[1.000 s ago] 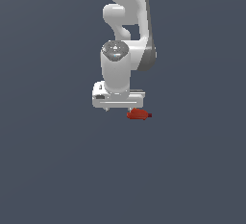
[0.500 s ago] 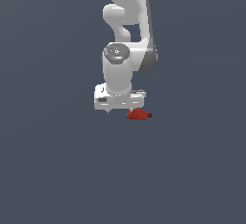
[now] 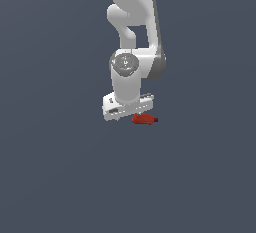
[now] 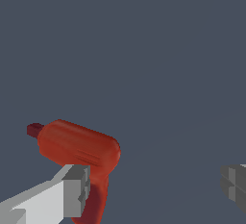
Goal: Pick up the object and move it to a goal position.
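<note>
A white Panda arm [image 3: 135, 22] lowers its claw [image 3: 128, 108] over a flat grey worktop [image 3: 55, 177], the red object [image 3: 144, 119] lying just beneath it.

The wrist view shows the claw spread wide, one grey fingertip [image 4: 77, 189] at the red object's [image 4: 79, 146] downward-curving handle and the other fingertip [image 4: 234, 184] well apart from it across bare worktop; the object lies beside the near finger rather than centred between the two, and whether that finger touches it cannot be told. The object has a rounded, elongated body with a short darker nub [image 4: 34, 130] at the end pointing away from the open gap.
</note>
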